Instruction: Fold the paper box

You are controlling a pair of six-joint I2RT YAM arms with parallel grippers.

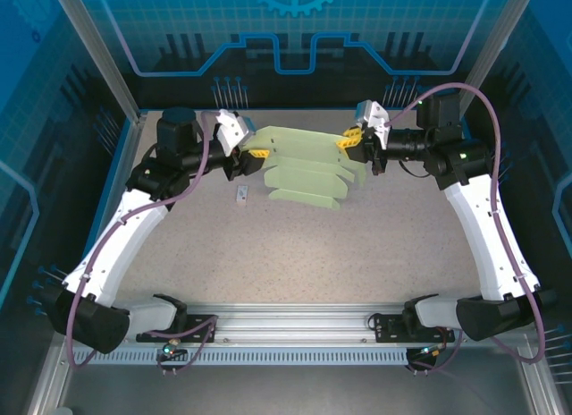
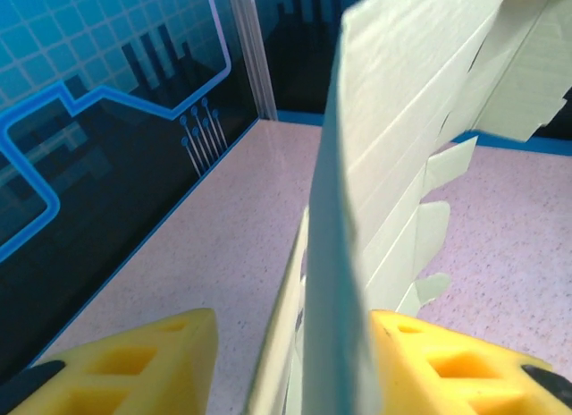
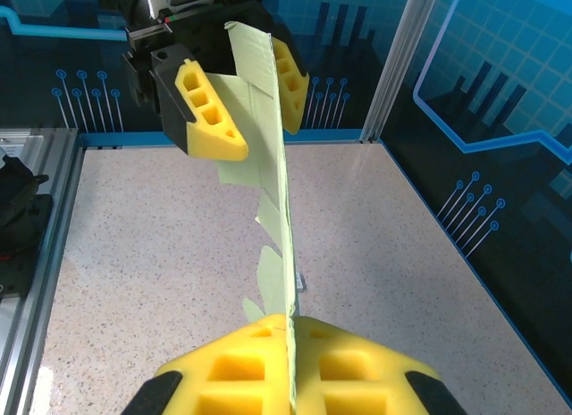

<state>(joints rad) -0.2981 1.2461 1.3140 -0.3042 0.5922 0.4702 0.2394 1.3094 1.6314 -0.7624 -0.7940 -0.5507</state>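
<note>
**Top view.** I think you are near the start. The paper box (image 1: 308, 169) is a wide sheet and not a box yet. It hangs in the air over the far middle of the surface (image 1: 295, 272), held up between the two arms. The left gripper (image 1: 255, 152) is at its left end and the right gripper (image 1: 349, 139) is at its right end. The card is pale green, with long straight crease lines and small pointed tabs along one side. A tiny white tag (image 1: 240, 197) lies on the surface near the left end, apart from the card.

**Left wrist view.** You see the paper box (image 2: 393, 120) almost edge-on, running away from the camera, with tabs sticking out to the right. The jaws of the left gripper (image 2: 295, 343) are spread, one yellow pad on each side of the card. The right pad is close against the card. The left pad has a clear gap. So this gripper is around the card but not pinching it.

**Right wrist view.** The jaws of the right gripper (image 3: 290, 330) are pressed together, pinching the near edge of the paper box (image 3: 255, 75). At the far end, the left gripper (image 3: 268, 138) sits with a pad on each side and room to spare.

No side is closed and no tab is tucked in. I think nearly all the folding is left for you to do.
</note>
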